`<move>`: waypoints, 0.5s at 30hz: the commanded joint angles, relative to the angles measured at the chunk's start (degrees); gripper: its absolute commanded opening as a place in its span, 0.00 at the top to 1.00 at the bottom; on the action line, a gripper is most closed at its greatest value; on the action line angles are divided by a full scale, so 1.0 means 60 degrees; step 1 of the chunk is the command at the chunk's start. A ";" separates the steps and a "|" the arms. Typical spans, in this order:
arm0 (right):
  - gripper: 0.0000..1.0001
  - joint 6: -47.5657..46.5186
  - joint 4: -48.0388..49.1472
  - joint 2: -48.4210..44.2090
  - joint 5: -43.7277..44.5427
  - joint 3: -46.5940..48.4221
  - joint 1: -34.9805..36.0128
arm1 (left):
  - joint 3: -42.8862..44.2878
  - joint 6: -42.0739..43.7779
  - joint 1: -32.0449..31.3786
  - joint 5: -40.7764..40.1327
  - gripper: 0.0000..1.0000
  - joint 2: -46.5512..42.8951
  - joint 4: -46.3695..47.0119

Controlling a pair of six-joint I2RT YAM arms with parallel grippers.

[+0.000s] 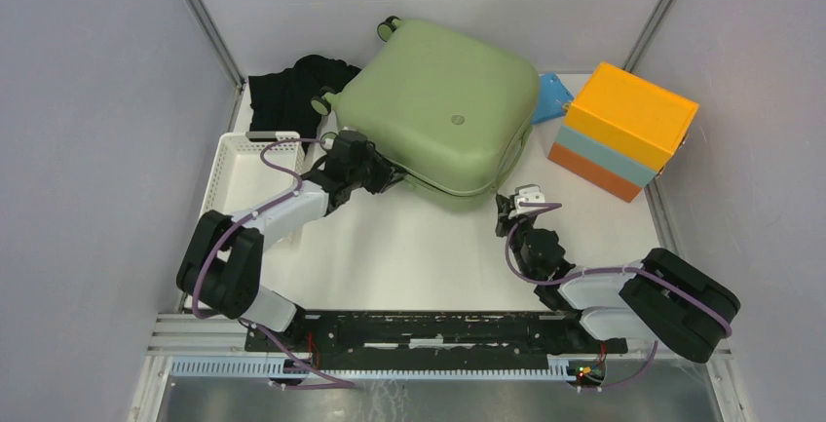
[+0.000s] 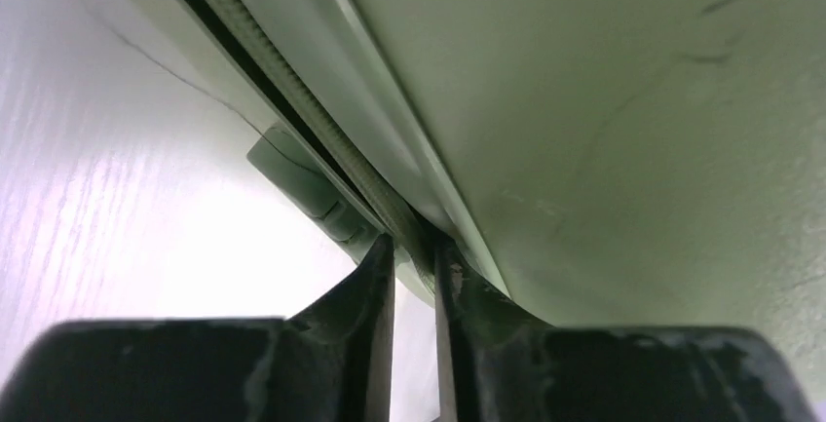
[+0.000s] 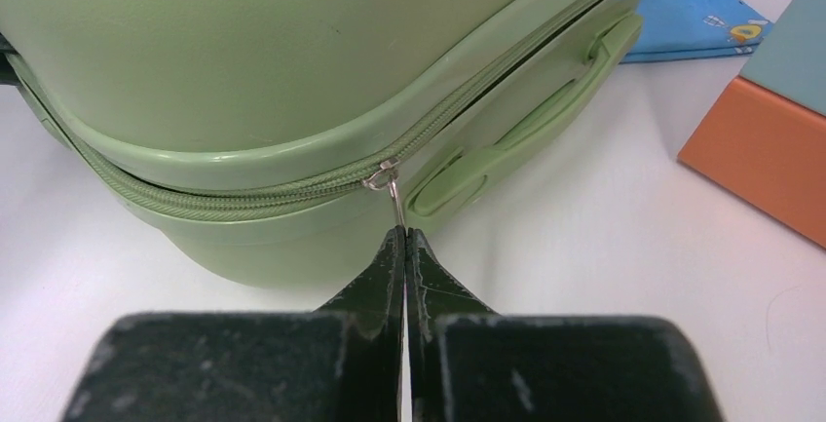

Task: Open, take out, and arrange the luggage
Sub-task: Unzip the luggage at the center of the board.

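Sage-green luggage (image 1: 438, 115) lies flat on white table (image 1: 419, 256) in upper centre of frame, left hand (image 2: 414, 256) narrowly parted astride its zip seam (image 2: 331, 139) at lower-left edge, right hand (image 3: 402, 239) pinched closed on zip pull (image 3: 394, 191) at lower-right corner

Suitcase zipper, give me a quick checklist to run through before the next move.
1. Right jaws shut on the zipper pull: ok.
2. Left jaws straddling the suitcase edge: ok.
3. Left jaws gripping that edge firmly: cannot tell.
4. Zipper undone: not ok, the visible front stretch is closed.
5. Orange box apart from the suitcase: ok.
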 commanded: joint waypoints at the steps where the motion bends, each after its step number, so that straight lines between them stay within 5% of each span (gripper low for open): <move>1: 1.00 -0.0149 -0.0384 -0.0288 0.0652 -0.0311 -0.0357 | 0.0185 0.0567 0.0045 -0.1615 0.81 0.0499 -0.0628; 15: 1.00 -0.0229 -0.0538 -0.0514 0.0151 -0.0370 -0.0946 | -0.0335 0.2092 0.0089 -0.2564 0.89 -0.0476 -0.1397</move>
